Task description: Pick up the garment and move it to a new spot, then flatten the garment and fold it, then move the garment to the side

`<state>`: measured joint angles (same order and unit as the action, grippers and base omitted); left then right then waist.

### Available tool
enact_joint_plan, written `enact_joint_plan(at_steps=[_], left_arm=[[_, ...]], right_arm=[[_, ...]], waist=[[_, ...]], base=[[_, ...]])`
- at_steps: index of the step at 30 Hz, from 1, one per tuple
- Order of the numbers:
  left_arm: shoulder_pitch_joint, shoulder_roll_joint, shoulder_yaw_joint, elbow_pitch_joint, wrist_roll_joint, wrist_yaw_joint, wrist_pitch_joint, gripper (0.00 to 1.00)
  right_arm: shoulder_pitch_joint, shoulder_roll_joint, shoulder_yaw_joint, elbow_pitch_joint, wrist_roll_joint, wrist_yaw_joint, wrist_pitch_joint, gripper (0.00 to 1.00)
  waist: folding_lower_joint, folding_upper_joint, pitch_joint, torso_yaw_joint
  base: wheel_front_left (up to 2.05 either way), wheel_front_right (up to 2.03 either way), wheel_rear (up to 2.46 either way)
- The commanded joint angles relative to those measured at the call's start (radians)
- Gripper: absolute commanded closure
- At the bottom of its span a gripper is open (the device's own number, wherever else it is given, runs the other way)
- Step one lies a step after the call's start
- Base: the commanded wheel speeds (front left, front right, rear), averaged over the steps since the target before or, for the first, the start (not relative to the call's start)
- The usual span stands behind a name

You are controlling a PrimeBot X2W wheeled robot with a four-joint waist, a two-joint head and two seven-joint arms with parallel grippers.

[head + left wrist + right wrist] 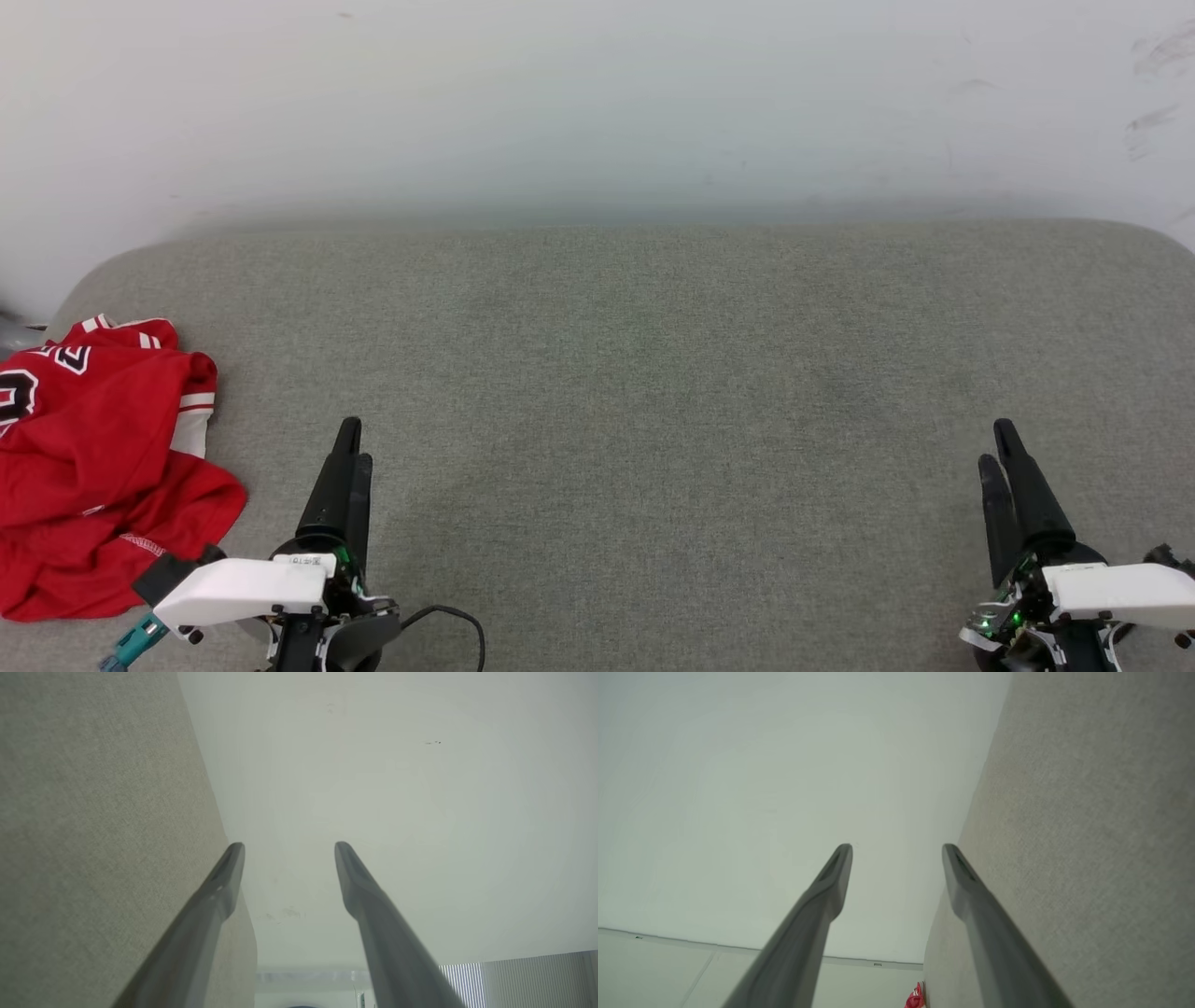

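The garment [93,457], a red jersey with white striped trim and black lettering, lies crumpled at the left edge of the grey padded surface [653,373]. Part of it runs out of the head view. A small red bit of the garment [915,998] also shows at the bottom of the right wrist view. My left gripper [356,441] hovers just right of the garment, apart from it, fingers pointing at the wall. Its jaws stand open and hold nothing in the left wrist view [286,847]. My right gripper [995,443] is at the far lower right, open with nothing in it [896,848].
A white wall [597,93] rises directly behind the grey surface, whose back corners are rounded. A black cable [457,621] loops beside my left wrist. A wide stretch of grey fabric lies between the two grippers.
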<state>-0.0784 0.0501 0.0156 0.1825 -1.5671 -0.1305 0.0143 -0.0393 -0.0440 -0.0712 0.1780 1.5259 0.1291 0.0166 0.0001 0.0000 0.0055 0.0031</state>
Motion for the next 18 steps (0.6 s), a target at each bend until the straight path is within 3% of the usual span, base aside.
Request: enact_joint_plan(at_steps=[1,18], left_arm=[[-0.013,0.008,-0.006,-0.033,0.028,0.000,-0.012,0.00],[0.005,0.014,-0.039,-0.114,0.472,0.000,-0.083,0.00]], right_arm=[[-0.008,-0.003,0.000,-0.035,-0.046,0.002,-0.012,0.00],[0.014,-0.005,0.024,-0.143,-0.597,0.002,-0.084,0.00]], waist=[[-0.0001,0.0000,0.000,0.001],[-0.0001,0.0000,0.002,0.003]], base=[[0.00,0.00,0.00],[0.00,0.00,0.00]])
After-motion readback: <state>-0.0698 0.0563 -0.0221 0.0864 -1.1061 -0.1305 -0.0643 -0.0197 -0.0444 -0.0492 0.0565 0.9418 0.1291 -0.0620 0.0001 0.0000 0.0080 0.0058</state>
